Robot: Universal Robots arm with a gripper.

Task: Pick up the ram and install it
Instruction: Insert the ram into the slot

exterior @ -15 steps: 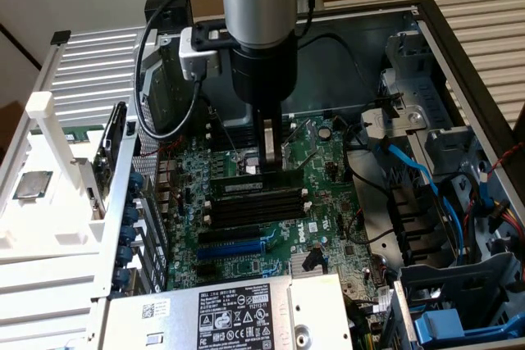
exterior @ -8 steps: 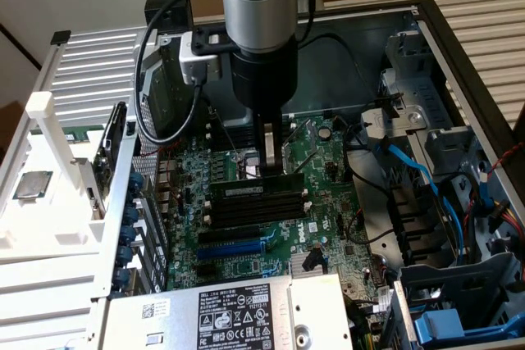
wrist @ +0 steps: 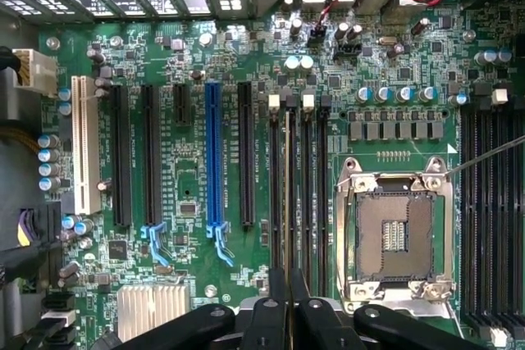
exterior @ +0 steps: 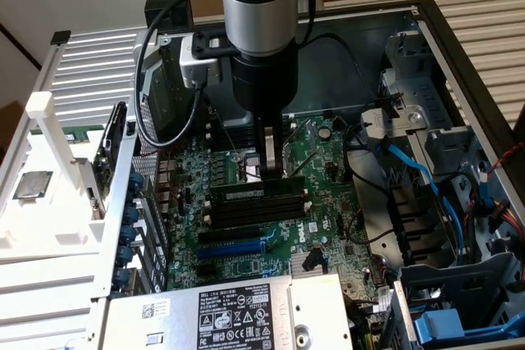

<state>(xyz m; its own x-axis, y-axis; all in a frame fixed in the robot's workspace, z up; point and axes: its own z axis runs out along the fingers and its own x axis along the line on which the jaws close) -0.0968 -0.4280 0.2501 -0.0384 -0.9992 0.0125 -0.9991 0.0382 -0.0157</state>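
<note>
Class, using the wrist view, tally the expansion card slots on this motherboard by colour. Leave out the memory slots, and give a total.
White slots: 1
Blue slots: 1
Black slots: 4
Total: 6

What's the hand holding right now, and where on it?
Apparently the ram, pinched at the middle of its upper edge by the hand, over the memory slots.
</note>
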